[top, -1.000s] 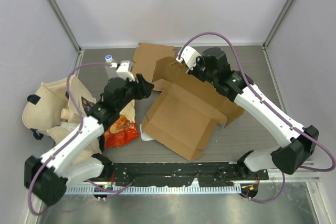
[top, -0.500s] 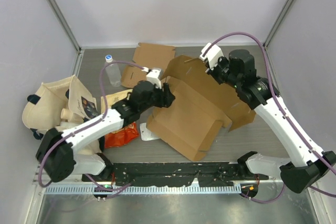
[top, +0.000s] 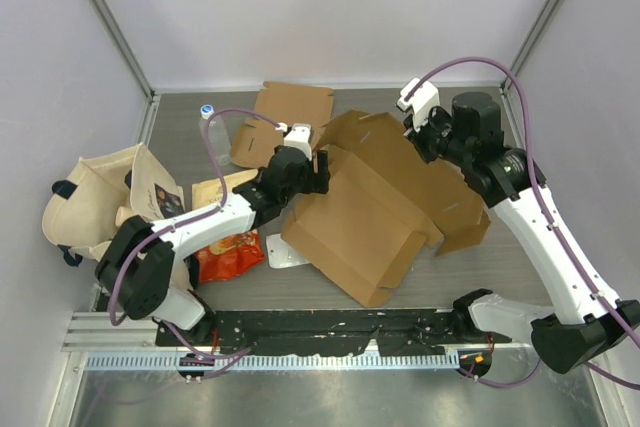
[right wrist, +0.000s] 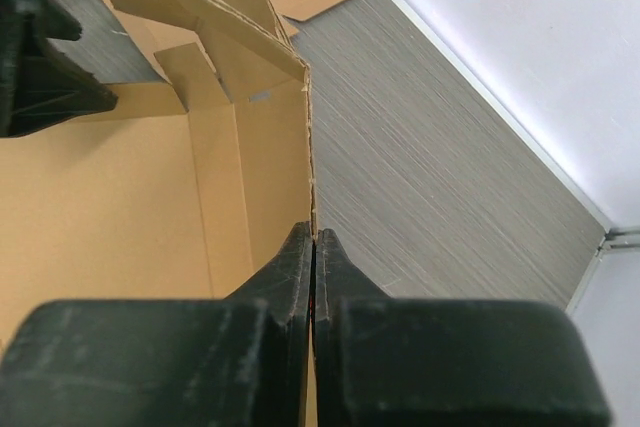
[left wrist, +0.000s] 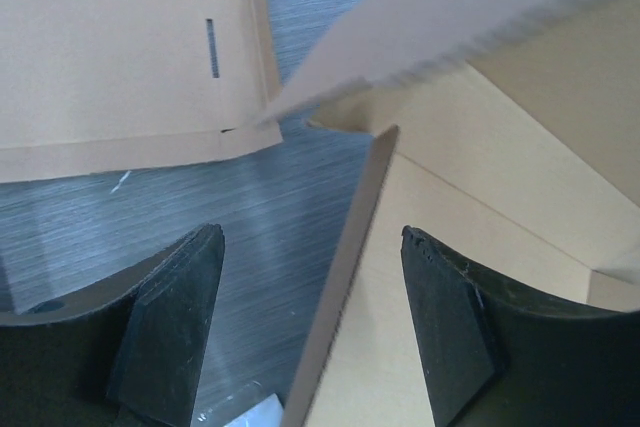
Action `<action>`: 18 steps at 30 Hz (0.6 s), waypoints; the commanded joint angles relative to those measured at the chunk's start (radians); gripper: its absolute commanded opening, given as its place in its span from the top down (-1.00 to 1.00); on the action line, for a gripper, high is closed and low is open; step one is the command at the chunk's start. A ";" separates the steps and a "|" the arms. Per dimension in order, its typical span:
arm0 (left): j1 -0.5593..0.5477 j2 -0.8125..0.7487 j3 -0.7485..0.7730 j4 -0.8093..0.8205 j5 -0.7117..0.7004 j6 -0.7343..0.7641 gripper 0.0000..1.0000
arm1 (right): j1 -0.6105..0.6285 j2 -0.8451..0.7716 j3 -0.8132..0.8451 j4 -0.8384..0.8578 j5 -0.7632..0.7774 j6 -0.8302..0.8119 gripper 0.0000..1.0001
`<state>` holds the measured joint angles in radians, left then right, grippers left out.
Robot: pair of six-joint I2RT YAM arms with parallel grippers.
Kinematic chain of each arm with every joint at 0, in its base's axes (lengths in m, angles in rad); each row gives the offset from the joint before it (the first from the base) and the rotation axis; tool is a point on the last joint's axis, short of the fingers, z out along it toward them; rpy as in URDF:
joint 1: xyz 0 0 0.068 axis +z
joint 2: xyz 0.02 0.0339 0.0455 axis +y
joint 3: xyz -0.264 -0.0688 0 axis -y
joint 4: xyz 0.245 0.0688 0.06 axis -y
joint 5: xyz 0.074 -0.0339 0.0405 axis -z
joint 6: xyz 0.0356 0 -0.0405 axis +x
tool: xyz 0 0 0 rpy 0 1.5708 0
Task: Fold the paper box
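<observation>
The brown cardboard paper box lies half-formed in the middle of the table, open side up. My left gripper is open at the box's left wall. In the left wrist view the wall's edge stands between the two fingers, touching neither. My right gripper is shut on the box's raised rear panel. In the right wrist view the fingers pinch the panel's thin edge, with the box's inside to the left.
A flat cardboard sheet lies at the back. A clear bottle lies at the back left. A beige cloth bag and an orange snack packet are at the left. A white scrap pokes out under the box. The arm rail runs along the front.
My left gripper has moved right, from just off the box's back left corner to the box's left wall. My right gripper has moved right with the rear panel, raising it over the box.
</observation>
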<state>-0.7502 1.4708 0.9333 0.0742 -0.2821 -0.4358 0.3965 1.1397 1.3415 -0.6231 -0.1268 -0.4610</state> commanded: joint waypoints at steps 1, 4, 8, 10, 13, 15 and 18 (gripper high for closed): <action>0.081 0.032 0.033 0.132 0.138 0.006 -0.50 | -0.013 0.009 0.096 0.005 -0.072 0.033 0.98; 0.124 0.045 0.016 0.225 0.263 -0.033 -0.49 | -0.018 0.020 0.134 -0.021 -0.074 0.044 0.98; 0.126 0.048 -0.008 0.321 0.323 -0.044 -0.51 | -0.044 0.025 0.171 -0.046 -0.106 0.056 0.98; 0.127 0.051 0.002 0.328 0.330 -0.044 -0.49 | -0.048 0.034 0.192 -0.059 -0.115 0.064 0.97; 0.129 0.054 -0.004 0.383 0.354 -0.041 -0.47 | -0.056 0.046 0.231 -0.081 -0.138 0.073 0.97; 0.130 0.057 0.005 0.389 0.374 -0.032 -0.46 | -0.061 0.049 0.243 -0.089 -0.151 0.076 0.98; 0.133 0.054 0.009 0.381 0.351 -0.003 -0.46 | -0.073 0.051 0.258 -0.098 -0.171 0.078 0.98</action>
<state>-0.6216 1.5249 0.9279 0.3710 0.0551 -0.4698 0.3378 1.1908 1.5383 -0.7364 -0.2466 -0.4065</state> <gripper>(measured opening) 0.731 0.041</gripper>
